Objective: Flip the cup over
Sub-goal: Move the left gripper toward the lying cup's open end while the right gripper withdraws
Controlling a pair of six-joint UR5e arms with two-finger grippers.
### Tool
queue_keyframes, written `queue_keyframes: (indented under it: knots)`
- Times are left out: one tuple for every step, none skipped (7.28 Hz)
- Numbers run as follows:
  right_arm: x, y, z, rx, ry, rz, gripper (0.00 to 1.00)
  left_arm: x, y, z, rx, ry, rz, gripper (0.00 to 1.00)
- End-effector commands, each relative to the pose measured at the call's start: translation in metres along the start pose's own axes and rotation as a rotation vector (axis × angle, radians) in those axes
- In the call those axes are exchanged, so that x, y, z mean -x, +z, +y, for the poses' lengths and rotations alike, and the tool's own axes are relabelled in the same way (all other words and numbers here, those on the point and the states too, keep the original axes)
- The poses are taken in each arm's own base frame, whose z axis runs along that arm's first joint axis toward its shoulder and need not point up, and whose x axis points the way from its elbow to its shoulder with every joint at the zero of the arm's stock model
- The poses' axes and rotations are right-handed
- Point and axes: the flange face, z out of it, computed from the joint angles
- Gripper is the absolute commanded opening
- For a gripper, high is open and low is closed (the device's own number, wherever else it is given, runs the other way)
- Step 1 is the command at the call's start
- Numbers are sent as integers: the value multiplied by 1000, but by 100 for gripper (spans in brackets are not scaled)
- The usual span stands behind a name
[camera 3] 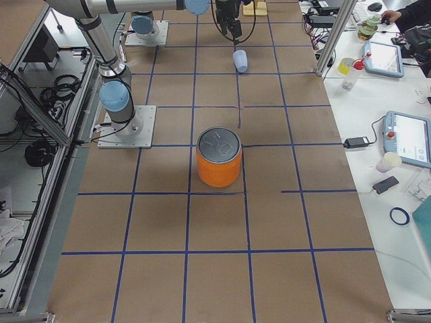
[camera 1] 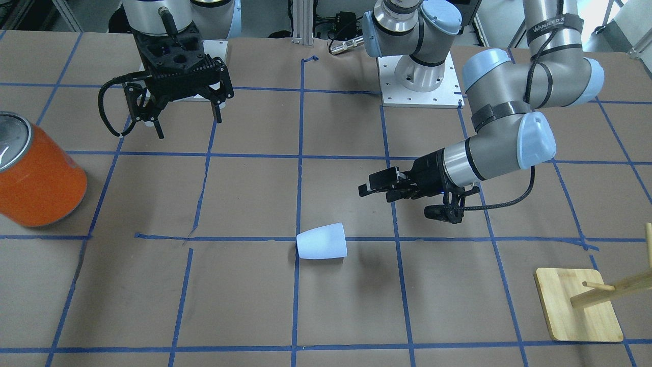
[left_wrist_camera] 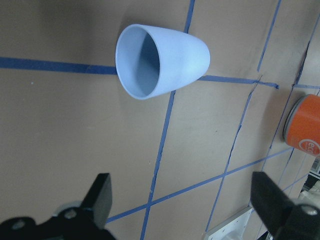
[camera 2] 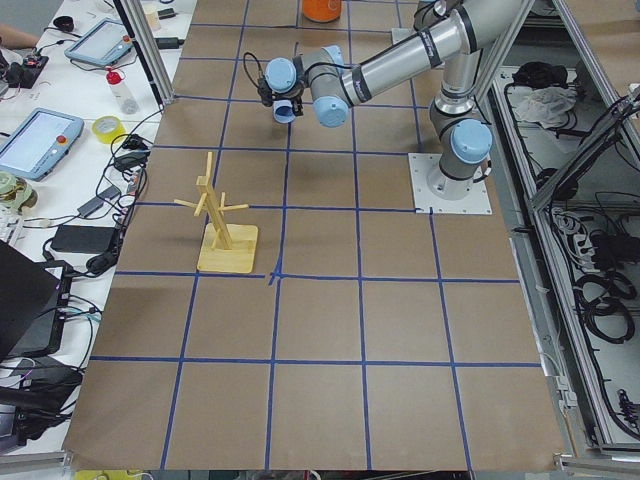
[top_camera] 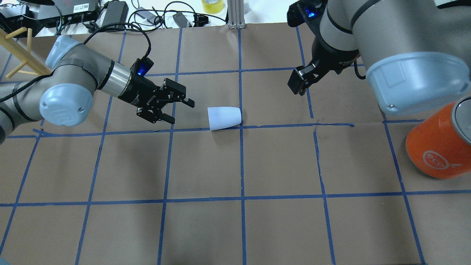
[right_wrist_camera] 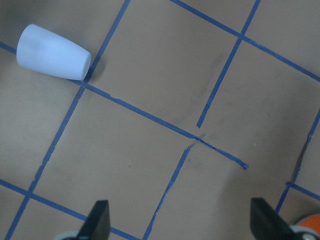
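The pale blue-white cup (top_camera: pixel 223 117) lies on its side on the brown paper near the table's middle, also seen in the front view (camera 1: pixel 322 241). Its open mouth faces my left gripper, as the left wrist view shows the cup (left_wrist_camera: pixel 160 61) mouth-on. My left gripper (top_camera: pixel 180 111) is open and empty, well above the table, a short gap from the mouth. My right gripper (camera 1: pixel 189 127) is open and empty, raised near its base, well away from the cup. The right wrist view shows the cup (right_wrist_camera: pixel 52 52) at its upper left.
A large orange can (top_camera: pixel 438 147) with a silver top stands upright at the table's right end. A wooden peg rack (camera 1: pixel 578 306) stands at the left end, on the far side. Blue tape lines grid the paper.
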Motion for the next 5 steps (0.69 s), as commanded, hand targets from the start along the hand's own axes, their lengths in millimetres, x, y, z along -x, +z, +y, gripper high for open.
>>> queue_keyframes:
  knots:
    - [4, 0, 0, 2, 172, -27, 100, 10, 18, -25, -50, 40, 62, 100]
    - [5, 0, 0, 1, 272, -52, 100, 12, 27, -32, -46, 37, 120, 100]
    - [2, -4, -3, -13, 305, -50, 100, 17, 35, -38, -45, 37, 152, 100]
    - [-7, -13, -6, -19, 321, -42, 100, 15, 50, -40, -21, 24, 235, 100]
    - [-28, -12, 0, 24, 364, -40, 100, 24, 63, -47, -6, 10, 253, 100]
